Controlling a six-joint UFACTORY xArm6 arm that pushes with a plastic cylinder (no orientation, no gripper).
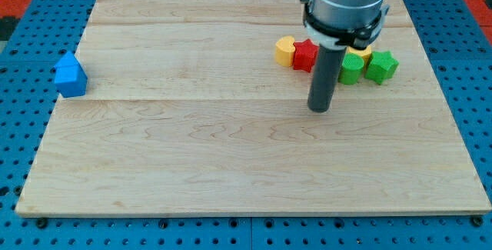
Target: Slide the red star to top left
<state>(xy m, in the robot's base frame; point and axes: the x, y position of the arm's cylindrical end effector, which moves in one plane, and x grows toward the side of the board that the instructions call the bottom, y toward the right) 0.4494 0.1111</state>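
The red star (304,54) lies on the wooden board (192,150) at the view's upper right, touching a yellow block (285,51) on its left. My tip (319,108) stands on the board just below and slightly right of the red star, a short gap apart from it. The rod and arm hide the star's right edge. Right of the rod sit two green blocks (350,69) (380,66) and another yellow block (359,52), partly hidden by the arm.
A blue block (70,75) sits at the board's left edge, partly off it. The board lies on a blue perforated base (15,127).
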